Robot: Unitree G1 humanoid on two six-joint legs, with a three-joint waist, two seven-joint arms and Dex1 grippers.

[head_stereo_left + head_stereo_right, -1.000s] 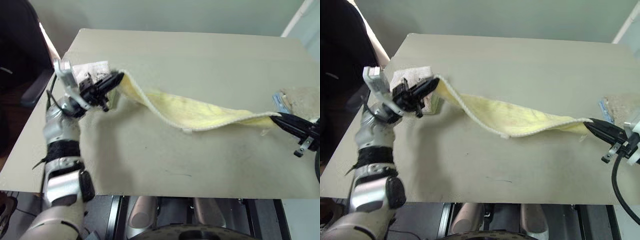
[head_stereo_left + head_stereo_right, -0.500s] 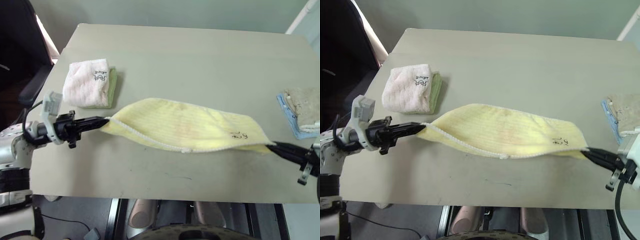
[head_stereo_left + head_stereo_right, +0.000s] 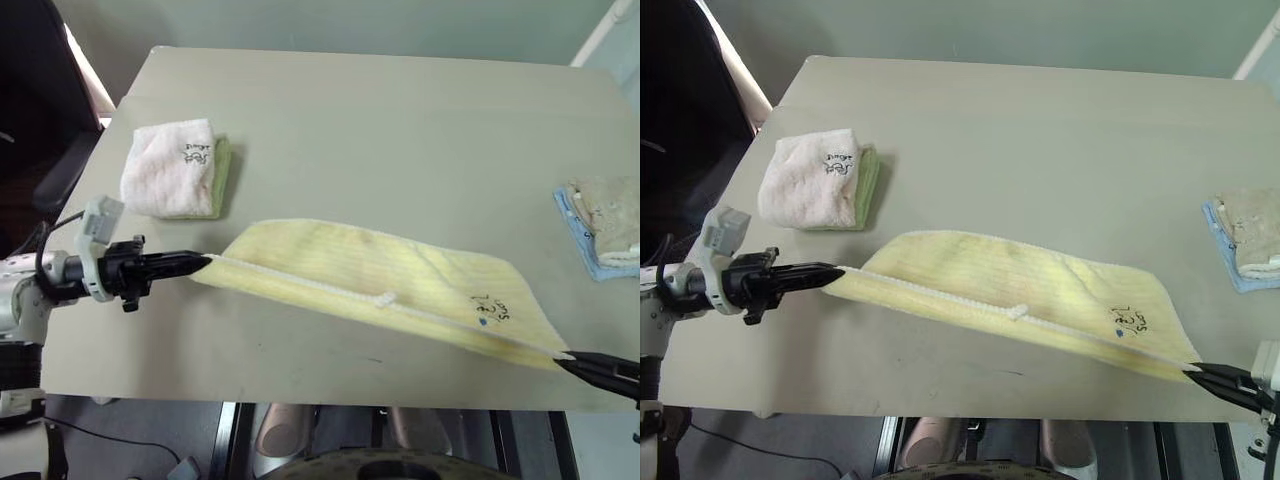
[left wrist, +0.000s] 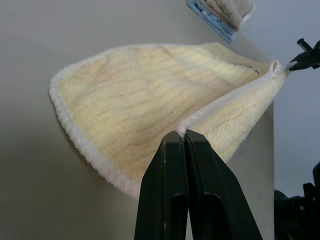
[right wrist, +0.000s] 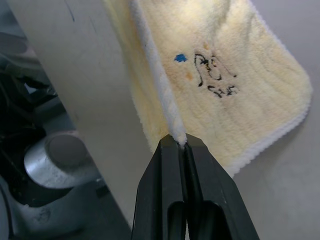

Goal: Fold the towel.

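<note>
The towel [image 3: 1020, 290] lies across the near half of the table [image 3: 1040, 130], stretched from near the left edge to the near right corner. Its far long side rests on the tabletop, while the near long edge, with its whitish stitching, is pulled taut in a straight line between the two grippers. A small white tag [image 3: 1018, 312] sits about midway along that edge, and dark scribbled marks [image 3: 1127, 321] show near the right end.

The left gripper [image 3: 836, 272] has its black fingers closed flat on the towel's near left corner, pointing right along the table. The right gripper [image 3: 1196, 371] is clamped on the near right corner, just at the table's near edge; the right wrist view shows the stitched edge [image 5: 167, 107] pinched between its closed fingers.

A folded pink-white towel [image 3: 820, 180] sits on the far left, well apart from the work, and a beige cloth on a blue one [image 3: 1248, 235] lies at the right edge.

The step in hand looks like the lengthwise fold: both near corners are gripped and held up, ready to be carried over. The next move calls for both arms to travel away together, keeping the edge tight and level, and to lay it on the far edge so the corners meet squarely before letting go
</note>
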